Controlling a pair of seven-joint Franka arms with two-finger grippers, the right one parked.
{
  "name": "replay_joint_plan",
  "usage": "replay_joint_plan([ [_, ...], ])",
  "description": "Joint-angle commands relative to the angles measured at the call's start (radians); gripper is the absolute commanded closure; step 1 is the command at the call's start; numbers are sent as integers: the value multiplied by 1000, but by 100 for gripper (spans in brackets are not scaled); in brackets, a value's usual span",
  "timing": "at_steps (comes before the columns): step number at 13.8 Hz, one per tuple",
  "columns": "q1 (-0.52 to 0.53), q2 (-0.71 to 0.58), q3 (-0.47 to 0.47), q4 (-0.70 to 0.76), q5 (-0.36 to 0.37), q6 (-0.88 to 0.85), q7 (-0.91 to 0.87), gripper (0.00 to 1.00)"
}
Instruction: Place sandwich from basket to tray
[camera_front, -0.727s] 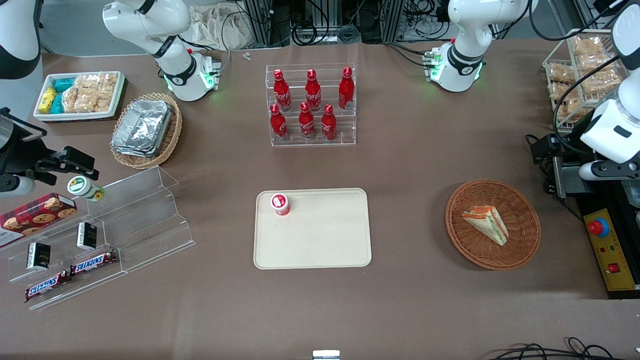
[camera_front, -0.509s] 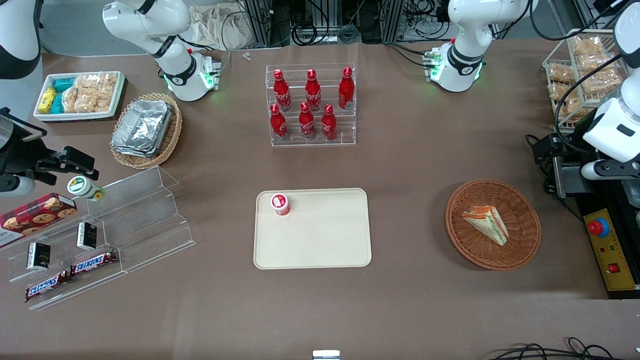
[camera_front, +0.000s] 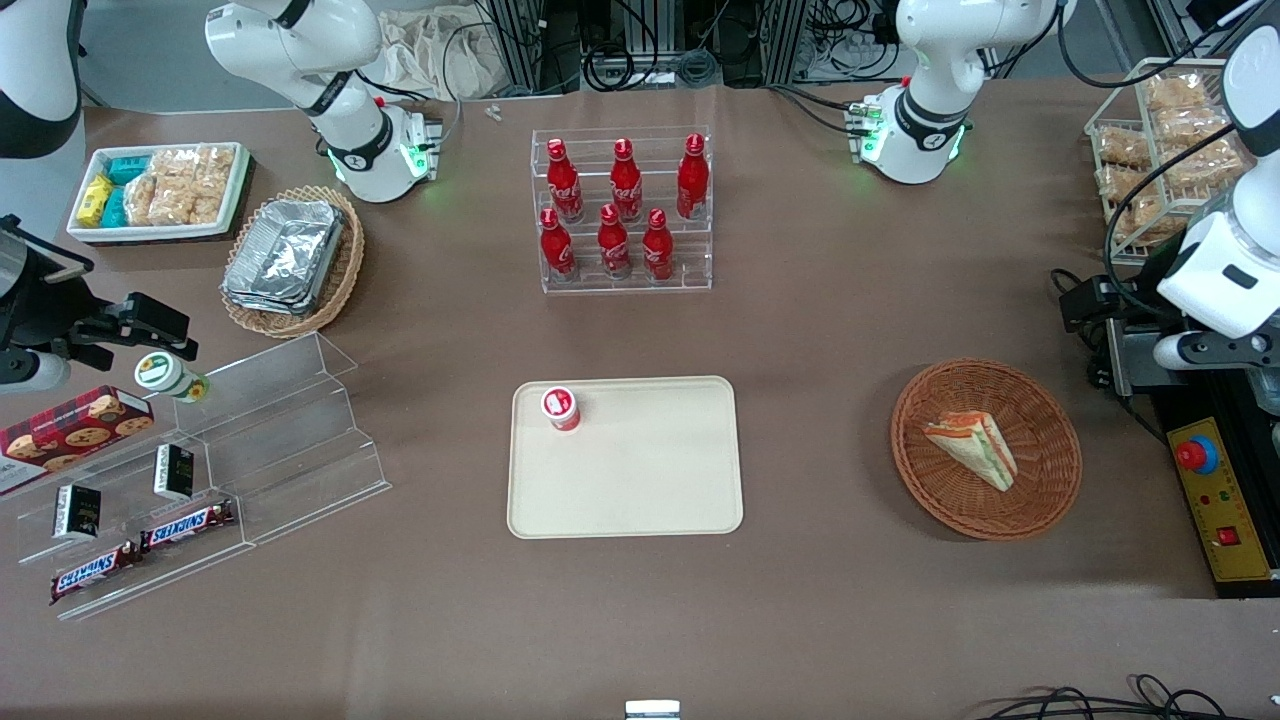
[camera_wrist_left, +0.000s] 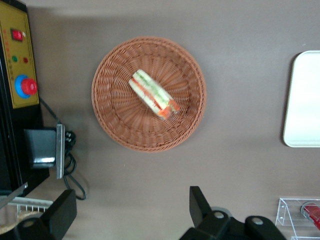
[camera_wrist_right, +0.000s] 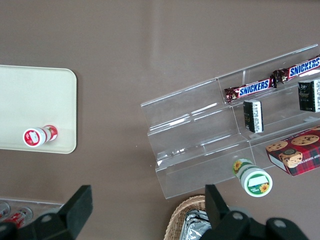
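- Jaws of the left gripper (camera_wrist_left: 127, 210) stand wide apart with nothing between them; only the wrist view shows this, its two dark fingers (camera_wrist_left: 200, 207) framing bare brown table (camera_front: 830, 330).
- Front view shows the black fingers too, just left of the white wrist of the working arm (camera_front: 1215, 270), up at the working arm's end of the table, at about 2 o'clock from the basket (camera_front: 1040, 500) and clear of it.
- Sandwich (camera_front: 972, 447) lies in the basket, untouched, near the middle of the weave; in the front view its long side runs from about 10 o'clock to 4 o'clock.
- Wrist view shows the sandwich (camera_wrist_left: 154, 94) edge-on, with pale bread and green and orange-red layers, and the whole round basket (camera_wrist_left: 120, 125) around it.
- Tray (camera_front: 650, 490) sits flat at the table's middle, well apart from the basket toward the parked arm's end; a small red cup with a white lid (camera_front: 561, 408) stands at its 10 o'clock corner.
- Wrist view catches only one rounded edge of the tray (camera_wrist_left: 300, 105), and not the cup.
- Yellow control box with a red button (camera_front: 1196, 455) lies just beside the basket at 3 o'clock in the front view; the wrist view shows it too (camera_wrist_left: 26, 86).
- Rack of red bottles (camera_front: 622, 215) stands at 12 o'clock from the tray, farther from the front camera.
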Motion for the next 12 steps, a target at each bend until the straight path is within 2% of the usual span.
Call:
replay_joint_plan([
  [1,40,-41,-1,-88,-10,2,-19,0],
  [6,46,-39,-1,-245,-9,209,-189,0],
  [12,48,13,1,-417,-9,483,-301,0],
])
